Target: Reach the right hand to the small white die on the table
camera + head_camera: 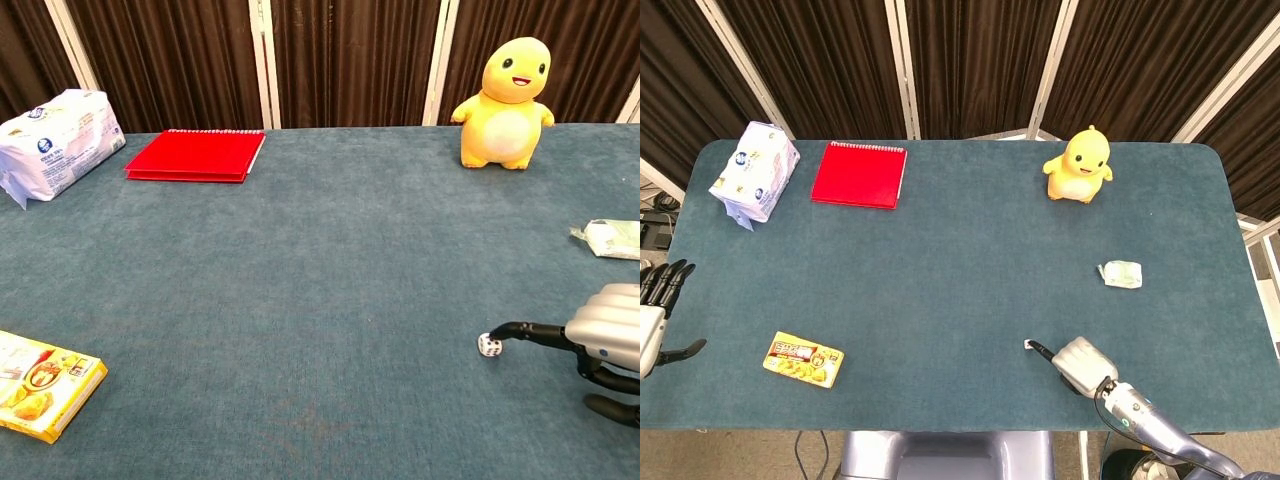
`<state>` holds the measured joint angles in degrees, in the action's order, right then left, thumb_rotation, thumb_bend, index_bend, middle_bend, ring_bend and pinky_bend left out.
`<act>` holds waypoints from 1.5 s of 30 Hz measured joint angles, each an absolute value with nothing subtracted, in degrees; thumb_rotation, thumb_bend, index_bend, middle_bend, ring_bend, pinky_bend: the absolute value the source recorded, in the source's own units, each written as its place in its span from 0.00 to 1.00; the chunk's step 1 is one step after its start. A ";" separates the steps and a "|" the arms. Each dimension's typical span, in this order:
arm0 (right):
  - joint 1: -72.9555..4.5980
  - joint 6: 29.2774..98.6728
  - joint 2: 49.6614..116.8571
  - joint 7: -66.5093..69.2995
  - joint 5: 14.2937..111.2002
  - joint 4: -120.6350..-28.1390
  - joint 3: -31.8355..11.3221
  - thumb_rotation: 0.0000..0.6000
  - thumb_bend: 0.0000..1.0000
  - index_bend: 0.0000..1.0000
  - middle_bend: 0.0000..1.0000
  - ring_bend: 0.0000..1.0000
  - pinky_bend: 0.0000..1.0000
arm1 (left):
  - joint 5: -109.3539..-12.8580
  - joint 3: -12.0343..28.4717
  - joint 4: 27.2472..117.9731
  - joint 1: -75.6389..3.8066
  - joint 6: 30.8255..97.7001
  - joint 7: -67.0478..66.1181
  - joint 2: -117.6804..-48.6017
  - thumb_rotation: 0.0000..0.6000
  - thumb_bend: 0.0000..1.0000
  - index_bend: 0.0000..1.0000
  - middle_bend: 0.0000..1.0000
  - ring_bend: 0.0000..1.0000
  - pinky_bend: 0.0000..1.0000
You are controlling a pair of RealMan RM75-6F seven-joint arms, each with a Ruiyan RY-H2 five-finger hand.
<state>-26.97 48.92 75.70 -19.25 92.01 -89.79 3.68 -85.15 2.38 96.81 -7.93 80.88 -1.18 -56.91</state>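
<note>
The die (pixel 489 346) lies just left of the right robot hand (pixel 600 345), at its extended fingertip (pixel 502 331); nothing held, remaining fingers curled.

From my chest view the right hand (pixel 600 345) ran off the right edge, so I saw only its silver back and a few dark fingers (pixel 525 330); whether the outstretched tip actually touched the die (pixel 489 345) I could not tell. In the head view that die (pixel 1027 345) was a white speck, its pips unreadable. The left hand (pixel 660 315) was cut by the left edge of the head view and did not show in the chest view. The snack box (pixel 45 385) was clipped at the left edge, the small white-green packet (pixel 612 238) at the right. Print on the tissue pack (pixel 754 170) was too small to read.
</note>
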 measured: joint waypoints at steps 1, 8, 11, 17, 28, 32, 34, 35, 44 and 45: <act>-27.00 48.97 75.64 -19.23 91.96 -89.81 3.79 1.00 0.51 0.00 0.87 0.85 1.00 | -85.16 2.37 96.84 -7.94 80.88 -1.14 -56.89 1.00 0.00 0.00 0.00 0.00 0.00; -27.14 49.28 75.61 -19.33 91.78 -89.62 4.27 1.00 0.51 0.00 0.87 0.85 1.00 | -85.27 2.28 96.95 -7.97 80.86 -1.19 -56.85 1.00 0.00 0.00 0.00 0.00 0.00; -27.17 49.34 75.72 -19.43 91.49 -89.43 4.41 1.00 0.51 0.00 0.87 0.85 1.00 | -85.21 2.28 96.98 -7.99 80.82 -1.20 -56.84 1.00 0.00 0.00 0.00 0.00 0.00; -27.12 49.38 75.46 -19.36 90.31 -88.88 4.55 1.00 0.51 0.00 0.87 0.85 1.00 | -84.97 2.29 96.95 -8.04 80.63 -1.07 -56.77 1.00 0.00 0.00 0.00 0.00 0.00; -26.73 51.73 73.09 -17.05 89.82 -88.41 4.55 1.00 0.51 0.00 0.87 0.85 1.00 | -84.75 2.17 97.13 -8.28 80.09 -1.58 -56.88 1.00 0.00 0.00 0.00 0.00 0.00; -26.46 53.45 72.11 -15.71 90.21 -88.91 4.35 1.00 0.51 0.00 0.87 0.85 1.00 | -84.69 2.13 97.29 -8.26 80.10 -1.89 -56.93 1.00 0.00 0.00 0.00 0.00 0.00; -26.19 54.92 71.28 -14.70 90.62 -89.44 4.21 1.00 0.51 0.00 0.87 0.85 1.00 | -84.69 2.13 97.41 -8.23 80.21 -1.96 -56.93 1.00 0.00 0.00 0.00 0.00 0.00; -26.01 55.70 70.86 -14.23 90.85 -89.71 4.16 1.00 0.51 0.00 0.87 0.85 1.00 | -84.70 2.14 97.45 -8.21 80.28 -1.92 -56.91 1.00 0.00 0.00 0.00 0.00 0.00; -21.31 70.95 67.18 -9.31 93.51 -90.82 2.75 1.00 0.04 0.00 0.25 0.19 0.24 | -85.52 2.02 97.78 -7.77 81.31 -0.41 -56.28 1.00 0.00 0.00 0.00 0.00 0.00; -20.45 73.32 66.95 -8.67 93.70 -90.66 2.49 1.00 0.01 0.00 0.18 0.12 0.16 | -85.82 1.94 97.82 -7.69 81.49 -0.20 -56.18 1.00 0.00 0.00 0.00 0.00 0.00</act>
<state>-20.45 73.32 66.95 -8.67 93.70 -90.66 2.49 -85.82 1.94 97.82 -7.69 81.49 -0.20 -56.18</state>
